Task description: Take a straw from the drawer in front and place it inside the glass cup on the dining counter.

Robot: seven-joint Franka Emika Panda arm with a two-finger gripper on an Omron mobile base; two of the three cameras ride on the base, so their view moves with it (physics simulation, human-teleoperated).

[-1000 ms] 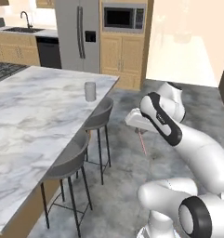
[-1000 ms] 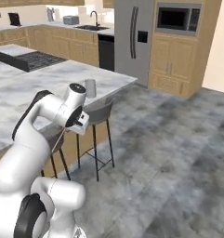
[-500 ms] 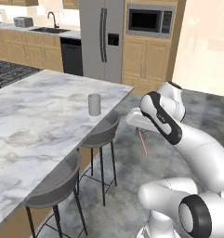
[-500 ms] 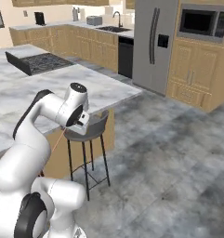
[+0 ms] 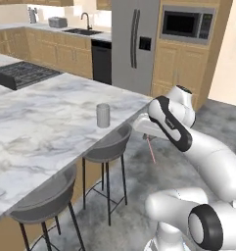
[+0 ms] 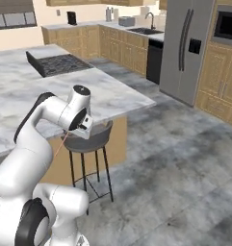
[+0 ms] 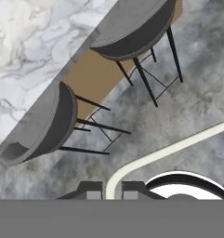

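**Inspector:** Pincer [image 5: 145,131] is pressed together on the straw [image 5: 151,149], which hangs down below it, long axis near vertical, out over the floor beside the stools.

**Clerk:** And the target?

**Inspector:** Glass cup [image 5: 103,115] stands upright on the marble tabletop [image 5: 36,117] near its edge, to the arm's left and slightly lower than the hand. The lower tip of the straw is faint; it appears well short of the cup's rim.

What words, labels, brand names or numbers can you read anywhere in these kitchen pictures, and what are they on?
None can be read.
The microwave front shows no legible lettering.
The fridge dispenser panel is plain dark.
The glass cup, dining counter and straw carry no print.
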